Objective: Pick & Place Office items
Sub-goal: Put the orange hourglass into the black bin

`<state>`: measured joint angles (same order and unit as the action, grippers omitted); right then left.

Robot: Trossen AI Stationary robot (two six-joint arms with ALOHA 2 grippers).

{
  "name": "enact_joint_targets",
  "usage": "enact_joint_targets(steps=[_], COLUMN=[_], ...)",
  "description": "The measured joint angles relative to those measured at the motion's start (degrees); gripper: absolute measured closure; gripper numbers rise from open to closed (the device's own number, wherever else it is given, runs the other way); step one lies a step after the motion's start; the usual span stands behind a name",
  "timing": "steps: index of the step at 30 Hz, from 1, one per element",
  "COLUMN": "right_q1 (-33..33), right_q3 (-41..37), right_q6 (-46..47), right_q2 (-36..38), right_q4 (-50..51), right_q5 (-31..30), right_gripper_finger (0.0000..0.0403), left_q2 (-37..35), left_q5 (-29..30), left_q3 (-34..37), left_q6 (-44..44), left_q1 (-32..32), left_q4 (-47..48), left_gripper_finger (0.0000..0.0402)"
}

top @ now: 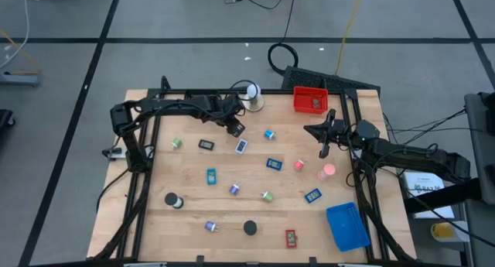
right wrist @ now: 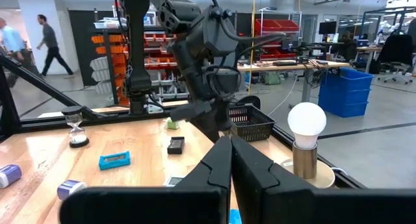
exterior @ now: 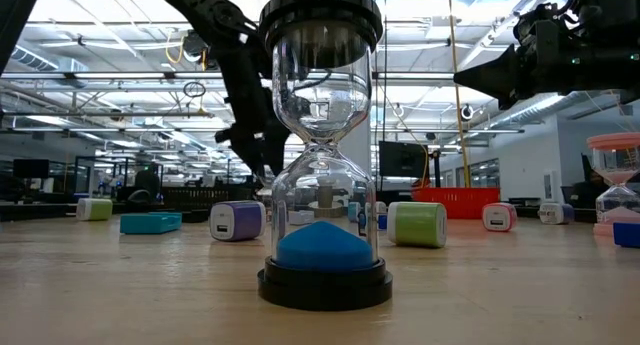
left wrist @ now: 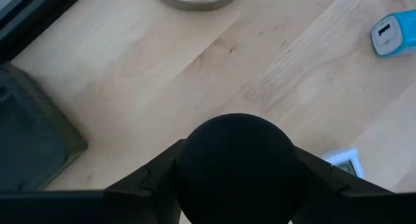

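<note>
Small office items lie scattered on the wooden table (top: 193, 220): blue rectangles (top: 211, 176), a black one (top: 206, 144), a red one (top: 291, 237), green (top: 267, 196) and purple (top: 234, 189) clips, and a pink cylinder (top: 328, 172). My left gripper (top: 236, 128) slants down at the table's far middle, around a black round-topped item (left wrist: 237, 162). The item's lower part is hidden. My right gripper (top: 325, 143) hangs shut and empty above the table's right side. A black-capped hourglass (exterior: 322, 185) with blue sand stands on its base near the front edge. My left gripper has one finger (left wrist: 153, 178) on each side of the black item's round top (left wrist: 195, 152), and no gap shows between them and it. The fingers come from above, slanting toward the table's right. The round top hides whether the item rests on the table.
A white bulb on a brass base (top: 251, 94) stands just beyond my left gripper, next to a black tray (left wrist: 26, 139). A red tray (top: 310, 100) sits at the far right and a blue tray (top: 347, 226) at the near right. A blue clip (left wrist: 393, 32) lies close by.
</note>
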<state>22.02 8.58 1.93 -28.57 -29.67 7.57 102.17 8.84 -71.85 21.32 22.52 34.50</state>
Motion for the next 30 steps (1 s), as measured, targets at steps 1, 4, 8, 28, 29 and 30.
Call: enact_joint_targets(steps=[1, 4, 8, 28, 29, 30], right_q1=[0.0, 0.0, 0.0, 0.0, 0.0, 0.0], right_q3=[0.0, 0.0, 0.0, 0.0, 0.0, 0.0], right_q6=[0.0, 0.1, 0.4, 1.1, 1.3, 1.4], right_q2=[0.0, 0.0, -0.1, -0.4, -0.4, -0.4], right_q4=[0.0, 0.1, 1.7, 2.9, 2.9, 2.9], right_q5=[0.0, 0.0, 0.1, 0.0, 0.0, 0.0], right_gripper_finger=[0.0403, 0.0403, 0.0403, 0.0403, 0.0403, 0.0403], left_q2=[-0.8, -4.5, -10.7, -20.0, -19.6, -19.2], left_q5=[0.0, 0.4, 0.8, 6.2, 6.1, 5.7], left_q3=[0.0, 0.0, 0.0, 0.0, 0.0, 0.0], left_q6=[0.2, 0.7, 2.3, -1.9, -1.7, -1.7], left_q1=[0.2, 1.5, 3.7, 26.6, 27.7, 28.6], left_q4=[0.3, 3.1, 6.9, 13.8, 13.8, 13.6], left_gripper_finger=[0.0194, 0.0193, 0.0193, 0.0191, 0.0191, 0.0191])
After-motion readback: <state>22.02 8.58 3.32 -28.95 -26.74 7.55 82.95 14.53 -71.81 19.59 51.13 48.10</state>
